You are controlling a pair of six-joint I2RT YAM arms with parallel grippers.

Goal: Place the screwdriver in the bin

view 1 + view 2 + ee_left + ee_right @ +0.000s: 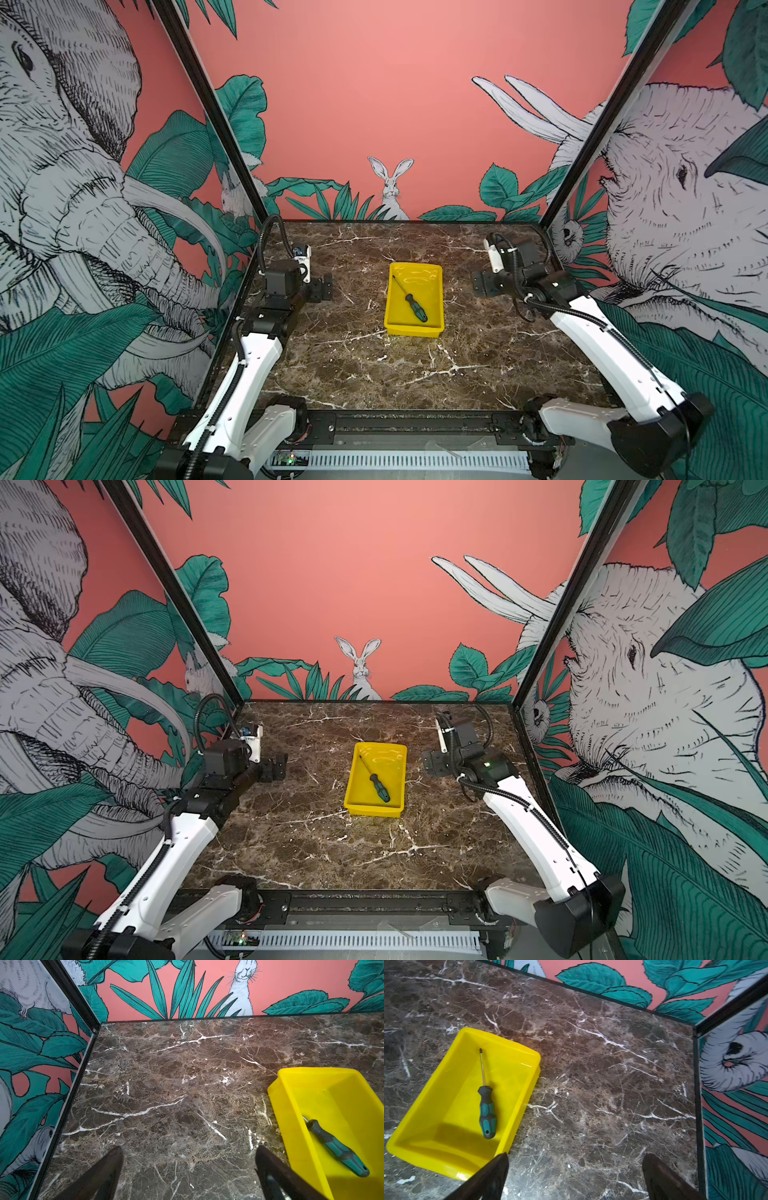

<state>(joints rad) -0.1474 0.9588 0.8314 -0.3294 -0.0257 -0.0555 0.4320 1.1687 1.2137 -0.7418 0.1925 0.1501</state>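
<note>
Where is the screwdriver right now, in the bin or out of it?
In. The screwdriver lies flat on the floor of the bin, handle and shaft both inside its walls.

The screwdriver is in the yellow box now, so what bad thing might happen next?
1. In the right wrist view, one finger of the open right gripper sits close to a corner of the bin; a careless swing might nudge it.
2. The open left gripper is also near the bin's wall, so the same could happen there.
3. The screwdriver lies loose on the glossy floor; a bump might make it slide.
</note>
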